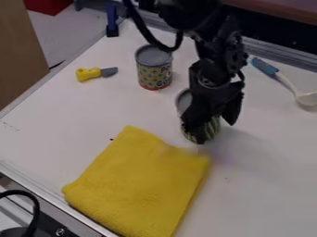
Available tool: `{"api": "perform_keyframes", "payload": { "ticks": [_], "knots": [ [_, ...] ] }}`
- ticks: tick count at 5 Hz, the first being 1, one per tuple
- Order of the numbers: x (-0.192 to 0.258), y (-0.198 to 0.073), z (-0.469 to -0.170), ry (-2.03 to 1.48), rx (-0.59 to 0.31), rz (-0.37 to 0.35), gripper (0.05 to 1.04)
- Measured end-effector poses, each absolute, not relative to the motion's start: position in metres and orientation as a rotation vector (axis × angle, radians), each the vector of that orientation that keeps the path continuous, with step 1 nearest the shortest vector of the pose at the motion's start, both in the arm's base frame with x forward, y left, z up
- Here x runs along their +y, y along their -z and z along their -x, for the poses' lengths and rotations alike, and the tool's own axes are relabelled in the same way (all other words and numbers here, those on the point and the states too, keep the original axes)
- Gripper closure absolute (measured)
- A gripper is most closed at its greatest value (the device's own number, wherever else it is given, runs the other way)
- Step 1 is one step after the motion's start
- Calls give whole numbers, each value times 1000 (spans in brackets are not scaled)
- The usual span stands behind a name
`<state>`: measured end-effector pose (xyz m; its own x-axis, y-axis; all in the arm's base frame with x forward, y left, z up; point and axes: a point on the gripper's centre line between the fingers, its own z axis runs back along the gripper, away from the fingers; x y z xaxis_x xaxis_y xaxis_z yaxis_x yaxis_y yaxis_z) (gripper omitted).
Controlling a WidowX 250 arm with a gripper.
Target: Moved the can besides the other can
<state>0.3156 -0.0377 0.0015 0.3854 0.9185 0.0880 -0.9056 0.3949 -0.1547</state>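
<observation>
The black gripper hangs right of the centre of the camera view, pointing down over a can with a striped green and yellow label. It covers much of this can's front and right side, and whether it holds the can is unclear. Part of the can's grey top shows left of the gripper. Farther back and to the left, the other can stands upright, with a grey top and a patterned green and orange label. A gap of table lies between the two cans.
On the white table, a folded yellow cloth lies in front of the striped can. A yellow-handled toy knife lies at the left. A spoon with a blue-ended handle rests at the right, near the raised back edge.
</observation>
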Motion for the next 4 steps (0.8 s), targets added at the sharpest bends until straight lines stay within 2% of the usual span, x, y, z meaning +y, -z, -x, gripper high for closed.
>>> {"api": "perform_keyframes", "payload": {
  "ticks": [2,4],
  "knots": [
    [-17,-3,-317,-1232,-150,81,86],
    [-26,-15,-331,-1195,-165,100,85]
  ]
}}
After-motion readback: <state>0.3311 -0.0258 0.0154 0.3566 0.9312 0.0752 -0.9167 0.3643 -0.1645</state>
